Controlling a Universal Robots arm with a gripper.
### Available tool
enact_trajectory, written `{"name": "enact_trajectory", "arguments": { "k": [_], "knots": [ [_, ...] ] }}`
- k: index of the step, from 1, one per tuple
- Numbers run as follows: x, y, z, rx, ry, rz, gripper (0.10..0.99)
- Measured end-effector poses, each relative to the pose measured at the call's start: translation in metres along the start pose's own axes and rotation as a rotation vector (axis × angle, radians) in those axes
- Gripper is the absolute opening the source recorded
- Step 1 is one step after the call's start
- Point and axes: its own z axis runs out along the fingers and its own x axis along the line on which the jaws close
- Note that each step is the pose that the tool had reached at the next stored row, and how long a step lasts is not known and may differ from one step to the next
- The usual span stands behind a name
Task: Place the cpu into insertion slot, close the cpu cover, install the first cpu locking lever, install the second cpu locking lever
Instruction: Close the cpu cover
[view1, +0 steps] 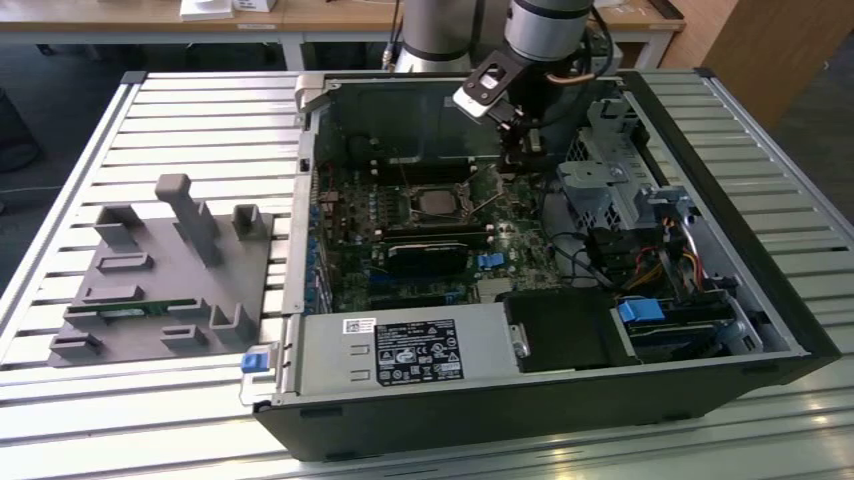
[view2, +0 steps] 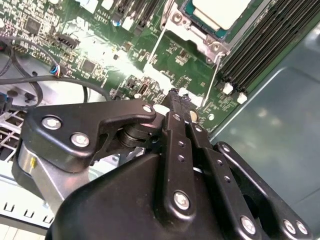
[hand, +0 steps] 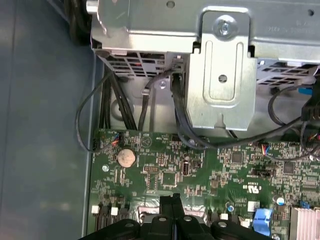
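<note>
**Gripper** (view2: 176, 96): fingers pressed together, nothing visible between them, poised low just beside the slot (view1: 412, 200). The cpu (view2: 220, 10) sits in the slot, and the cover (view2: 175, 20) appears to lie flat around it. Two thin levers (view2: 216, 70) run from the slot toward the fingertips. The closed tips probably serve to push one lever.

White label (view1: 415, 352) on power supply (view1: 320, 350) (print unreadable).

Robotics workshop: slatted metal bench (view1: 200, 120), opened computer case (view1: 534, 412), grey fixture block (view1: 147, 290), desks (view1: 334, 18) behind.
</note>
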Motion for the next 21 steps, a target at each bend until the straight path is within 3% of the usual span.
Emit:
{"name": "enact_trajectory", "arguments": {
  "k": [7,16,21],
  "knots": [
    [0.0004,0.0081,0.0012,0.001,-0.0019,0.0,0.118],
    [0.0024,0.0141,0.0049,0.004,-0.0184,0.0,0.118],
    [0.0028,0.0152,0.0082,0.006,-0.0217,0.0,0.118]
  ]
}}
